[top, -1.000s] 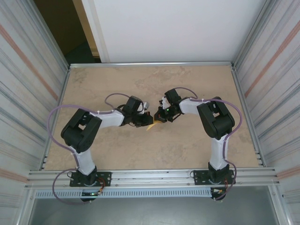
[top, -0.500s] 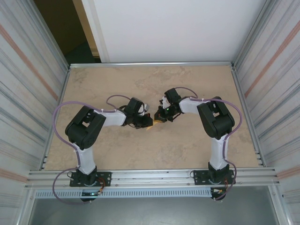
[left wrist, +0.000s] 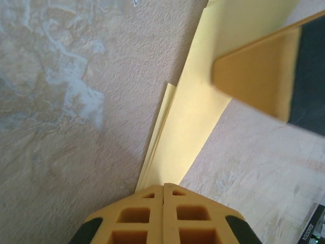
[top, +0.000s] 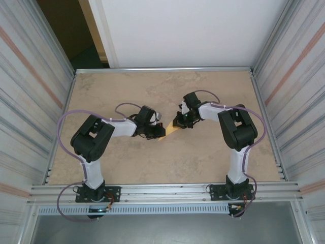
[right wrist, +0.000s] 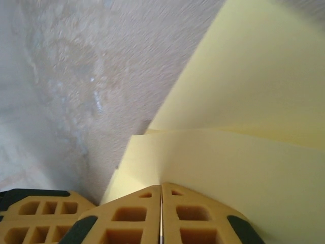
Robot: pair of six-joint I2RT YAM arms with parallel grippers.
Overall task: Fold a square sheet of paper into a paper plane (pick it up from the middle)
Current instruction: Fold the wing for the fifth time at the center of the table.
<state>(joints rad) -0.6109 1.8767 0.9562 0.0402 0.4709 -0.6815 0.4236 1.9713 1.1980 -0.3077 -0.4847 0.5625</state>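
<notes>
**Paper plane [top: 170, 131] pressed at both ends**

At the middle of the table [top: 203, 157], the left gripper [left wrist: 163, 189] presses down on the half-folded yellow paper while the right gripper slides along it. Pressing or sliding unevenly could rip it or spoil its creases.

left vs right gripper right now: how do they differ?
Position: in the top view the left gripper is at the near-left end of the folded yellow paper, and the right gripper is at its far-right end. Contact spot: the left gripper presses down on a narrow, layered tip, while the right gripper slides where the paper spreads wide. Shared: both are on top of the paper, not gripping it.
</notes>
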